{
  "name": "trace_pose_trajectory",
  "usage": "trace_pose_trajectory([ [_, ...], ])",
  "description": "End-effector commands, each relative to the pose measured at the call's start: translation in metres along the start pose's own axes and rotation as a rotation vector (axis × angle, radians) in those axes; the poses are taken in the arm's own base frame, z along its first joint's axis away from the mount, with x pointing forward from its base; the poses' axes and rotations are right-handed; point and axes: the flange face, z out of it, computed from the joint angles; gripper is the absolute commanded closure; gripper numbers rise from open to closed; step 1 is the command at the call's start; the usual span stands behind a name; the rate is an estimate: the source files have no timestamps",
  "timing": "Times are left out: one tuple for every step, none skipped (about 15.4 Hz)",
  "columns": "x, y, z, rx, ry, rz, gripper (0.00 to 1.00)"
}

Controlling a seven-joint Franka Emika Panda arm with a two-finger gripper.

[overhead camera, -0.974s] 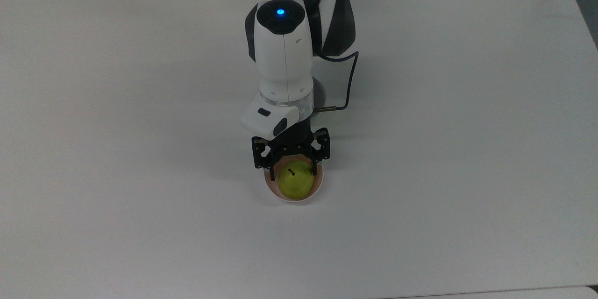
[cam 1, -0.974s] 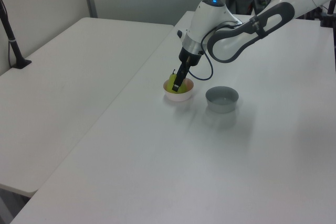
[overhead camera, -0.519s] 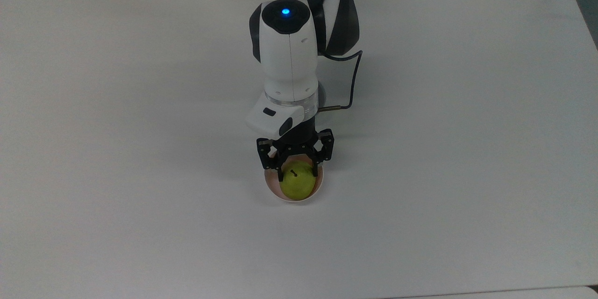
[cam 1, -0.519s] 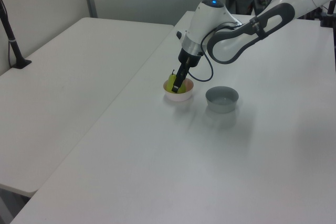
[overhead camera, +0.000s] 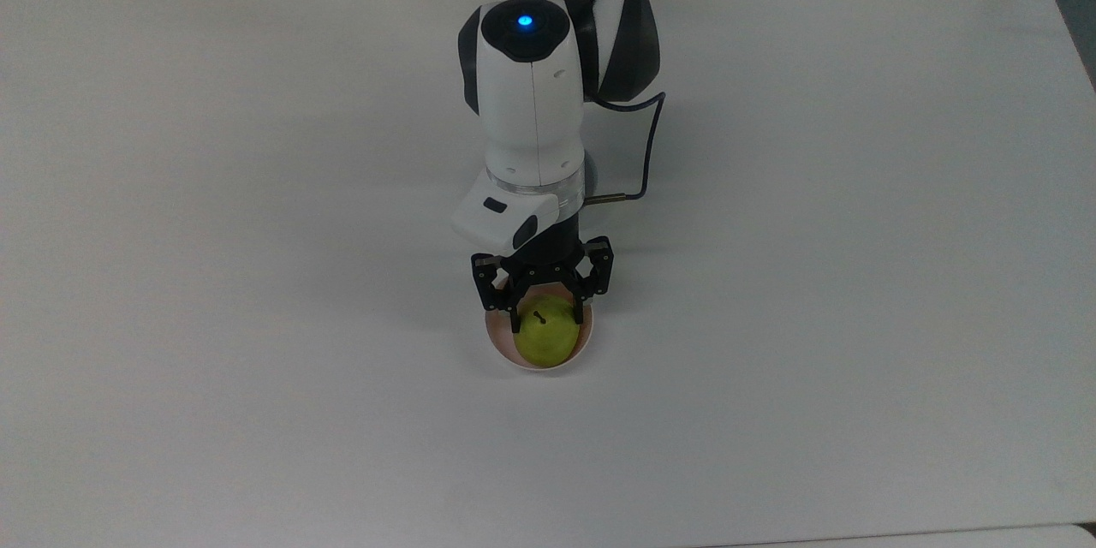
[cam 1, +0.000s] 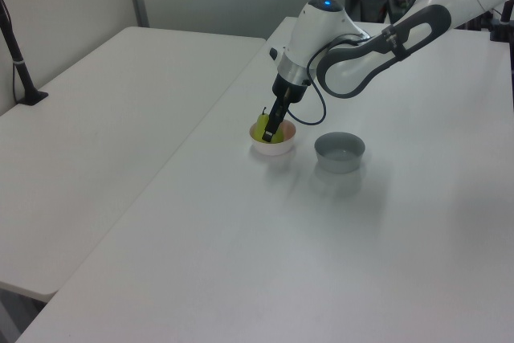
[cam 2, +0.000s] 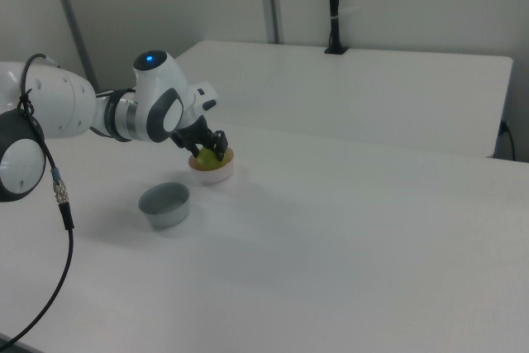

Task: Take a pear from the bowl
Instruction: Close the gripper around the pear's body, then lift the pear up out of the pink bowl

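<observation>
The yellow-green pear point(overhead camera: 543, 337) sits in the pale pink bowl point(overhead camera: 497, 348) on the white table, its dark stem pointing up. My gripper point(overhead camera: 548, 317) reaches down into the bowl from the top view's upper side. Its black fingers point(overhead camera: 514, 321) press against both sides of the pear, shut on it. In the left view the gripper point(cam 1: 271, 129) covers part of the pear point(cam 1: 260, 128) inside the bowl point(cam 1: 275, 149). In the right view the pear point(cam 2: 204, 157) still rests low in the bowl point(cam 2: 213, 174) under the gripper point(cam 2: 212, 153).
A grey-blue bowl point(cam 1: 340, 153) stands on the table beside the pink one, to the left view's right; it also shows in the right view point(cam 2: 164, 204). A black cable point(overhead camera: 644, 145) hangs by the wrist. A second table point(cam 1: 104, 110) adjoins on the left view's left.
The arm shifted slightly to the top view's right and the fingers drew together onto the pear. Nothing has moved over the last half second.
</observation>
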Motion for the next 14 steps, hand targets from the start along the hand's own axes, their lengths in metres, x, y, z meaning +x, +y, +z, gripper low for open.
trace_pose_trajectory([
  [0.005,-0.001,-0.016,-0.015,0.024,0.002,0.54],
  [0.006,0.000,-0.020,-0.015,0.025,0.004,0.54],
  [0.006,0.000,-0.023,-0.015,0.019,0.006,0.54],
  [0.007,0.002,-0.028,-0.015,0.013,0.009,0.54],
  [0.007,0.002,-0.031,-0.014,0.004,0.010,0.54],
  [0.009,0.003,-0.038,-0.013,0.001,0.014,0.54],
  [0.010,0.004,-0.045,-0.013,-0.004,0.018,0.54],
  [0.011,0.005,-0.051,-0.012,-0.013,0.022,0.54],
  [0.012,0.005,-0.060,-0.012,-0.022,0.022,0.54],
  [0.012,0.005,-0.066,-0.011,-0.039,0.023,0.55],
  [0.012,0.006,-0.074,-0.010,-0.050,0.026,0.56],
  [0.013,0.008,-0.080,-0.012,-0.059,0.030,0.56],
  [0.013,0.008,-0.086,-0.011,-0.062,0.031,0.56],
  [0.014,0.009,-0.089,-0.012,-0.062,0.032,0.56],
])
